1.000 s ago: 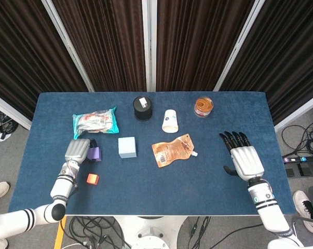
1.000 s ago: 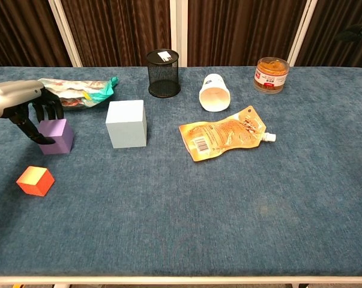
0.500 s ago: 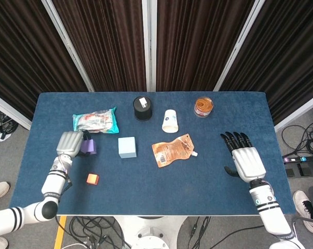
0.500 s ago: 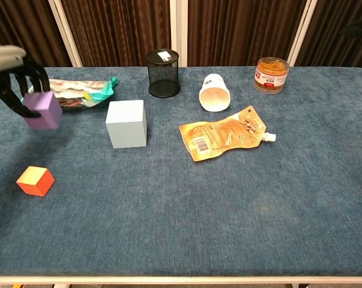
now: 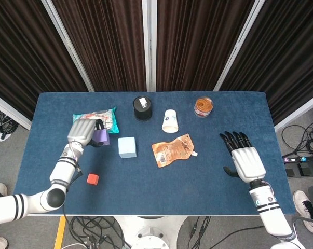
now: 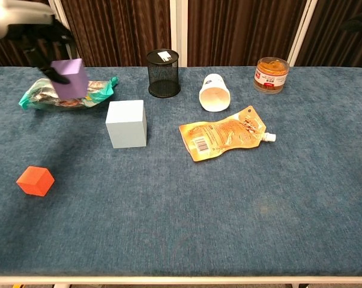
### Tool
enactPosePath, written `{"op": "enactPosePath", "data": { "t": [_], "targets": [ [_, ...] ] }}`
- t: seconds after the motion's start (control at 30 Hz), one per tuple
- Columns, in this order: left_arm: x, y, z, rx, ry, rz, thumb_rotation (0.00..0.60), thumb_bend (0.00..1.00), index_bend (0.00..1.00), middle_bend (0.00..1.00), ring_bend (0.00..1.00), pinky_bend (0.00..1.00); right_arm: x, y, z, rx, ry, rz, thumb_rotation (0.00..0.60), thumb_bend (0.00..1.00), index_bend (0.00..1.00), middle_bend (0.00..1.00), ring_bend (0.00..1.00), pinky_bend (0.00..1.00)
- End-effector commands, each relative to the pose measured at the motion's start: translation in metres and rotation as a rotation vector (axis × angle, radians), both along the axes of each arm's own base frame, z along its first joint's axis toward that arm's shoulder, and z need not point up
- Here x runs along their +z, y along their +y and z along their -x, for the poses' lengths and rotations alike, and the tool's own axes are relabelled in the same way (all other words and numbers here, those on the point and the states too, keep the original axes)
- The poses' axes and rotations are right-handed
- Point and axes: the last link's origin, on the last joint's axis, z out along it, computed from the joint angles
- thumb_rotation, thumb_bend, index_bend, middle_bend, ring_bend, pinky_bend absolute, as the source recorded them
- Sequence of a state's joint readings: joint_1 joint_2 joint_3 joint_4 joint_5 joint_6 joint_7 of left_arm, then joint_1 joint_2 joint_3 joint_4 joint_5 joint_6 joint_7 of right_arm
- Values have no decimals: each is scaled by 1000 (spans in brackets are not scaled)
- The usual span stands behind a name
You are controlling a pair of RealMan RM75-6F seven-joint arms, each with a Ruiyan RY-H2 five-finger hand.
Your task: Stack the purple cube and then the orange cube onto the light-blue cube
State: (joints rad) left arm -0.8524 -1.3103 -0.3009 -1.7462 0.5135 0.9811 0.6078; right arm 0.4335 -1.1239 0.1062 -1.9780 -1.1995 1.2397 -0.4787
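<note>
My left hand (image 5: 83,132) (image 6: 33,33) grips the purple cube (image 5: 100,137) (image 6: 69,78) and holds it in the air, left of the light-blue cube (image 5: 127,147) (image 6: 126,123), which stands on the blue table. The orange cube (image 5: 92,179) (image 6: 35,180) lies on the cloth nearer the front left. Far to the right, my right hand (image 5: 245,158) is held in the air with fingers spread and nothing in it; the chest view does not show it.
A snack packet (image 5: 94,121) (image 6: 66,93) lies behind the purple cube. A black mesh cup (image 5: 142,108) (image 6: 163,73), a tipped white cup (image 5: 169,121) (image 6: 215,92), an orange pouch (image 5: 173,149) (image 6: 226,132) and a jar (image 5: 203,107) (image 6: 272,74) sit further back and right.
My left hand has lifted the purple cube off the table and carried it up and rightwards, toward the light-blue cube. The right hand has stayed still.
</note>
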Motion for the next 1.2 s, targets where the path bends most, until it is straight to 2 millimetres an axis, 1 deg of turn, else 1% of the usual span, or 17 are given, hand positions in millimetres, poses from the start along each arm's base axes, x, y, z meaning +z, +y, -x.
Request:
{"op": "enactPosePath", "data": {
  "t": [0.03, 0.23, 0.5, 0.67, 0.8, 1.03, 1.2],
  "targets": [
    [-7, 2, -18, -25, -4, 14, 600, 310, 596, 634, 474, 577, 0, 0, 1, -3, 1, -1, 600, 124, 0, 51, 0, 0],
    [-21, 8, -37, -23, -3, 13, 600, 310, 596, 634, 474, 577, -1, -1, 2, -6, 2, -6, 600, 125, 0, 52, 0, 0],
    [-35, 7, -48, -1, 2, 5, 600, 309, 599, 636, 475, 577, -3, -5, 3, -11, 0, -13, 600, 124, 0, 52, 0, 0],
    [-42, 3, -50, 14, 12, 18, 600, 310, 603, 640, 479, 580, -3, -6, 4, -14, -1, -16, 600, 124, 0, 52, 0, 0],
    [-46, -2, -48, 21, 22, 25, 600, 310, 603, 640, 480, 580, -4, -6, 6, -16, 0, -22, 600, 124, 0, 52, 0, 0],
    [-49, -4, -45, 25, 24, 25, 600, 310, 604, 640, 480, 580, -5, -8, 8, -21, 2, -30, 600, 125, 0, 52, 0, 0],
    [-51, -7, -51, 6, 8, 30, 600, 310, 605, 641, 480, 580, -5, -8, 9, -24, -1, -28, 600, 124, 0, 52, 0, 0]
  ]
}}
